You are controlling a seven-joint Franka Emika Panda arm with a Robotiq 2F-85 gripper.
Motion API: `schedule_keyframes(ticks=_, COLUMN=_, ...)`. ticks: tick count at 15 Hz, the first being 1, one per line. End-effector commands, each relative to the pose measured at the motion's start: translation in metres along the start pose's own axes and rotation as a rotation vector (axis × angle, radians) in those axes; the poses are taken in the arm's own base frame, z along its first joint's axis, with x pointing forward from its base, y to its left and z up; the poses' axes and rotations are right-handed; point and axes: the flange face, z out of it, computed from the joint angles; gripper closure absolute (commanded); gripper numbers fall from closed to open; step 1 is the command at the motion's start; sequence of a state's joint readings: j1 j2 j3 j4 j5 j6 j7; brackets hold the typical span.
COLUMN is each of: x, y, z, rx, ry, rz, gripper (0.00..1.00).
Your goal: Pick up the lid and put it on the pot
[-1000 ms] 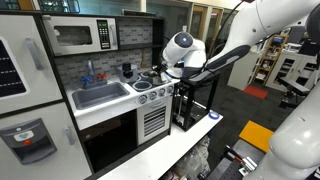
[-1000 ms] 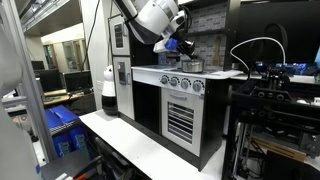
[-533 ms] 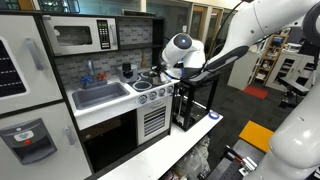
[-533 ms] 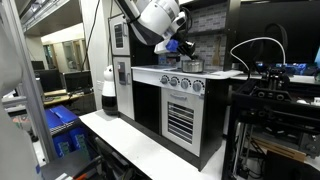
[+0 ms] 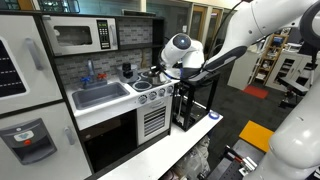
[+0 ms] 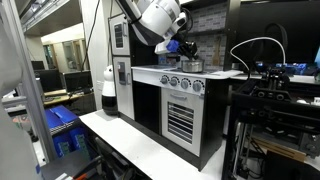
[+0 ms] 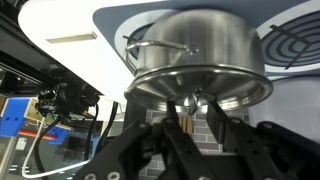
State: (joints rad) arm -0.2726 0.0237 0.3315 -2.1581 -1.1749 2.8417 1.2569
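The pot [image 7: 195, 45] is smooth polished silver metal, mirror-glossy. The stove top [image 7: 108, 22] is smooth matt white and plastic-looking. The gripper fingers [image 7: 140, 150] are matt black.

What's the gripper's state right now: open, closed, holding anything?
The gripper: opening, letting go of the lid, fingers at its centre. The lid sits at the rim of the pot; whether it is fully seated cannot be told.
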Motion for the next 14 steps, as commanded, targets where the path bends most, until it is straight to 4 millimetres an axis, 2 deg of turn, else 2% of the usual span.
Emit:
schedule_keyframes(ticks=1, x=0.001, y=-0.004, z=0.005, rx=0.028, ry=0.007, rz=-0.020, gripper=0.30)
schedule_keyframes(ticks=5, x=0.007, y=-0.008, z=-0.007, rx=0.038, ry=0.024, rz=-0.026, gripper=0.02)
schedule_keyframes(ticks=11, x=0.025, y=-0.013, z=-0.032, rx=0.067, ry=0.018, rz=-0.051, gripper=0.00)
schedule_keyframes(ticks=14, x=0.019, y=-0.031, z=-0.040, rx=0.140, ry=-0.069, rz=-0.082, gripper=0.00)
